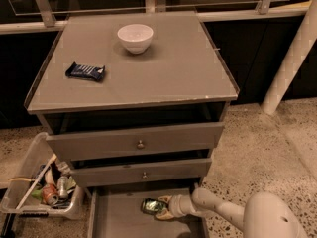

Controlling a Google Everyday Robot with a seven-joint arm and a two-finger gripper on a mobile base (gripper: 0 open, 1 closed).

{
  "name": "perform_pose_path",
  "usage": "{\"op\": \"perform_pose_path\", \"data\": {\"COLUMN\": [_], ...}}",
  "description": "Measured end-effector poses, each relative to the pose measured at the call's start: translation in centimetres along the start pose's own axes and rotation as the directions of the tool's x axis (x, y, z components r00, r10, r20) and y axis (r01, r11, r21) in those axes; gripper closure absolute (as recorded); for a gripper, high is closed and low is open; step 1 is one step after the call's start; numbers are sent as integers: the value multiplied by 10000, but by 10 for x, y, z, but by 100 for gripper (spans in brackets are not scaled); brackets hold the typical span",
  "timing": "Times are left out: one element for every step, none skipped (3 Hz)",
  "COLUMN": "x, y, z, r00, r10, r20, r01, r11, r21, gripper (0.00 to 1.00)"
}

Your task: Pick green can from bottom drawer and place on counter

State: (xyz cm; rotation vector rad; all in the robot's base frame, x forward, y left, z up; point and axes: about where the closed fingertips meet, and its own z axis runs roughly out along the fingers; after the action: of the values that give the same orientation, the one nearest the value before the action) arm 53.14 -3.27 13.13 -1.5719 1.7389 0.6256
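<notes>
Claw (163,208) grips green can (150,206) by one end inside open bottom drawer (119,223).

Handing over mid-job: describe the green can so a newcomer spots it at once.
Find the grey cabinet's counter, then drop to the bottom drawer, pulled open at floor level. The green can lies on its floor, with the robot's hand at it. It is the only thing visible in that drawer; other cans sit in the floor bin to the left.

Green can (152,206) (shiny), cream jaws beside it in grey bottom drawer (124,219), grey counter (163,78)
</notes>
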Motion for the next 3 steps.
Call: {"op": "perform_pose_path", "data": {"x": [7, 7, -2], "y": [-6, -6, 2], "z": [3, 2, -31], "r00": [9997, 9997, 9998], "r10": [247, 246, -165], "r20": [-63, -63, -71], "r01": [-248, -247, 164], "r11": [9996, 9996, 9998], "r21": [-113, -114, -70], "gripper": [100, 100, 100]}}
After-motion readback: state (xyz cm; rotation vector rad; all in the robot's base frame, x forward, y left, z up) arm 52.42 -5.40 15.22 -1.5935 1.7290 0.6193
